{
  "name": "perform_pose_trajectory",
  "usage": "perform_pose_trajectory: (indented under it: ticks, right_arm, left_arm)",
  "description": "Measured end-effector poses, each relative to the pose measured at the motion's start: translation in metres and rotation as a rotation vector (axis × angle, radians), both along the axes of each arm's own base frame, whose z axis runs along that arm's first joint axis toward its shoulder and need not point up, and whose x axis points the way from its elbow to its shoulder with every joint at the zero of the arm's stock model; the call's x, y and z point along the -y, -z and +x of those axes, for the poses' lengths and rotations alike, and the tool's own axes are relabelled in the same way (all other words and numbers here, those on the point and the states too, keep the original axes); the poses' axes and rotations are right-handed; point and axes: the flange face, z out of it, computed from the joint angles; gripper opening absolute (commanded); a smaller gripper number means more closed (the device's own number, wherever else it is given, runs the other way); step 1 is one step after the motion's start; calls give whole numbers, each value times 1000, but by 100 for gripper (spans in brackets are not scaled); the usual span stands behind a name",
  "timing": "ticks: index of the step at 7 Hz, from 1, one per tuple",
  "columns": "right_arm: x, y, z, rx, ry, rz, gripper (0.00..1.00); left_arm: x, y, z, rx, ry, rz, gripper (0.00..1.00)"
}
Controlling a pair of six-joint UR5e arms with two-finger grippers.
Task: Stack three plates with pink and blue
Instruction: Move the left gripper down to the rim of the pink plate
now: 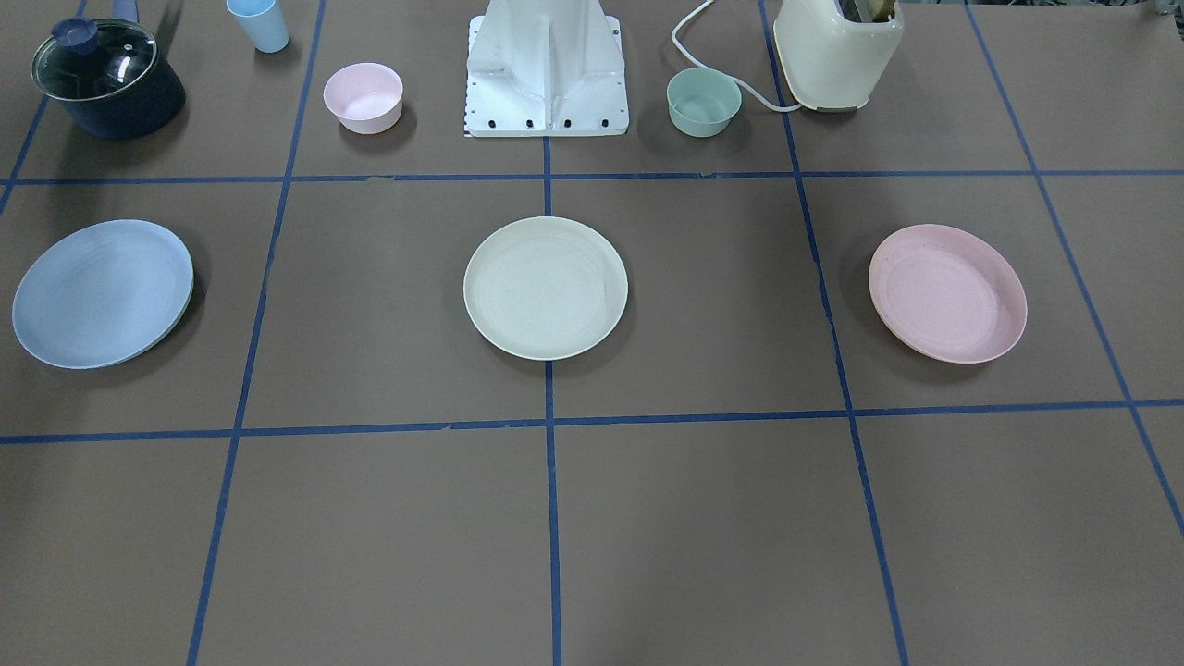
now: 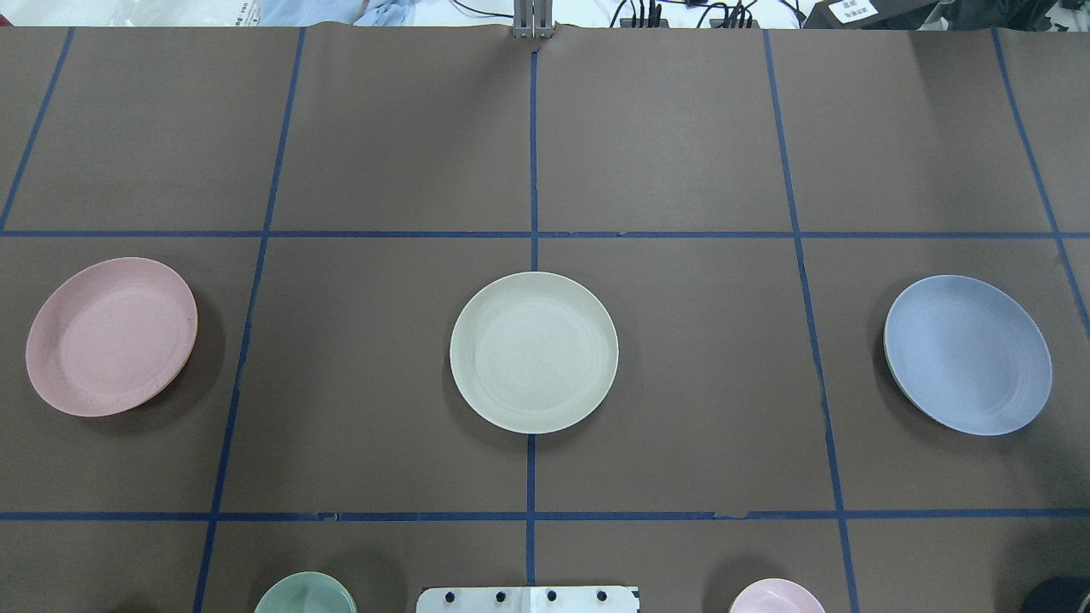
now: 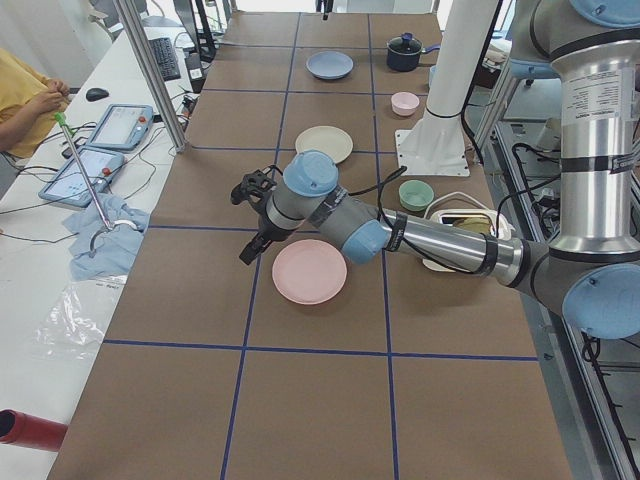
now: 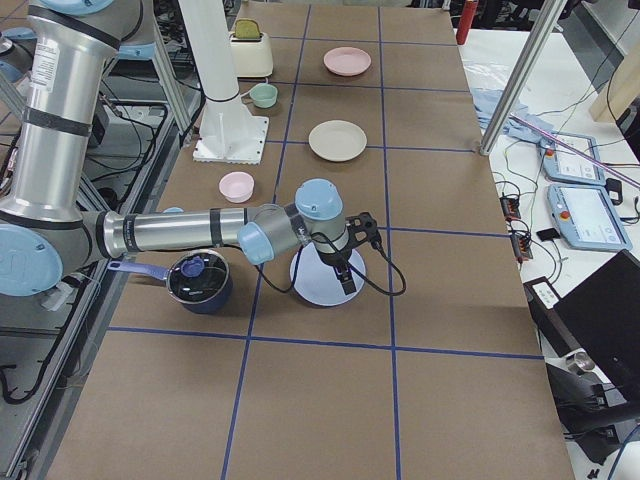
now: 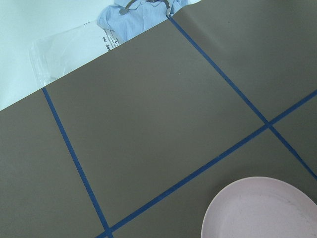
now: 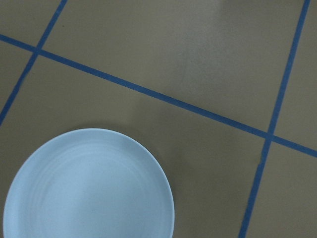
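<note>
Three plates lie apart in a row on the brown table. The pale pink plate is on my left side. The cream-white plate is in the middle. The light blue plate is on my right side. My left gripper hovers just beyond the pink plate's far edge. My right gripper hovers over the blue plate. Both grippers show only in the side views, so I cannot tell whether they are open or shut. The wrist views show the pink plate and the blue plate below.
By the robot base stand a small pink bowl, a mint-green bowl, a cream toaster, a light-blue cup and a dark pot with a glass lid. Blue tape lines grid the table.
</note>
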Motion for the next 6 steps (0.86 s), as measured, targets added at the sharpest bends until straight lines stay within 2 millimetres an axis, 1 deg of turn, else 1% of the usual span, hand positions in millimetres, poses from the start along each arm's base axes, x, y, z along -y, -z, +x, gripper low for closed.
perform_pose_trajectory:
  ticks: [1, 2, 3, 4, 5, 6]
  right_arm:
    - [0, 6, -23, 11, -24, -5, 100]
    - [-1, 10, -37, 22, -37, -8, 100]
    - [-2, 11, -42, 29, -42, -8, 100]
    - [-3, 11, -43, 31, -44, -9, 100]
    - [-4, 11, -43, 32, -45, -7, 100]
    - [-4, 11, -44, 33, -45, -6, 100]
  left_arm:
    - [0, -11, 25, -33, -17, -15, 100]
    - [-3, -31, 62, -76, -21, -79, 100]
    - [-9, -56, 99, -109, 15, -134, 99]
    - [-18, -90, 136, -145, 81, -177, 94]
    - [-29, -123, 168, -185, 154, -215, 86]
    - [-41, -148, 193, -210, 203, -249, 82]
